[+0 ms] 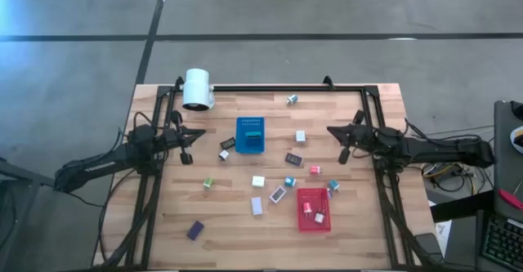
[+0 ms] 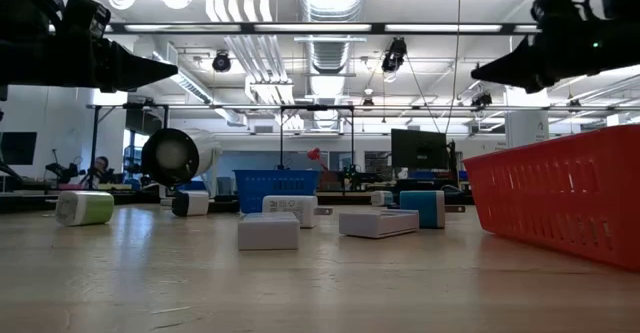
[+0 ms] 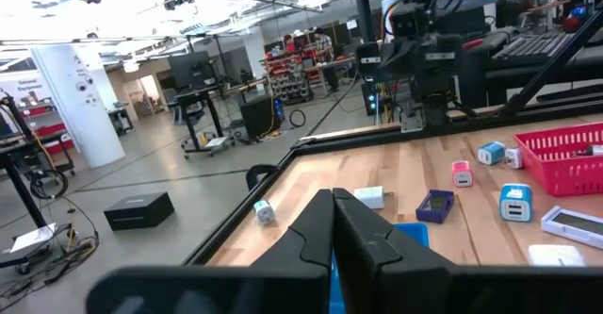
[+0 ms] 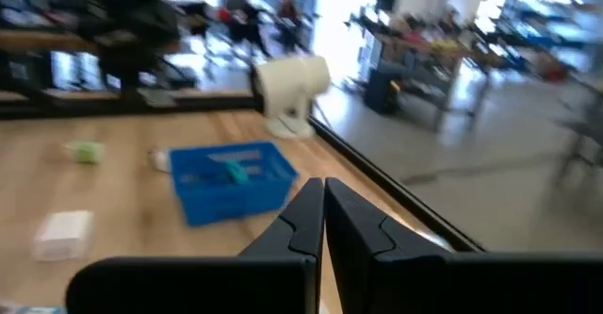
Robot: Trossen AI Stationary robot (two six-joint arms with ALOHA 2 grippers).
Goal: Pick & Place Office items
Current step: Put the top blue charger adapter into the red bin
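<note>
The left gripper (image 1: 198,133) and right gripper (image 1: 331,131) hover above the counter (image 1: 221,223) at opposite sides, each with fingers pressed together and empty. The office items (image 1: 258,181) lie scattered across the middle; one teal piece, seemingly, sits in the blue tray (image 1: 250,136), a pink and a white one in the red tray (image 1: 312,210).

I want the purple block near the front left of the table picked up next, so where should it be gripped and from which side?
Take the purple block from straight above, with the fingers closing across its two long sides. It lies flat, turned at an angle to the table edges, so the wrist should probably turn to match. Nothing lies close beside it. The left gripper is on its side of the table.
</note>
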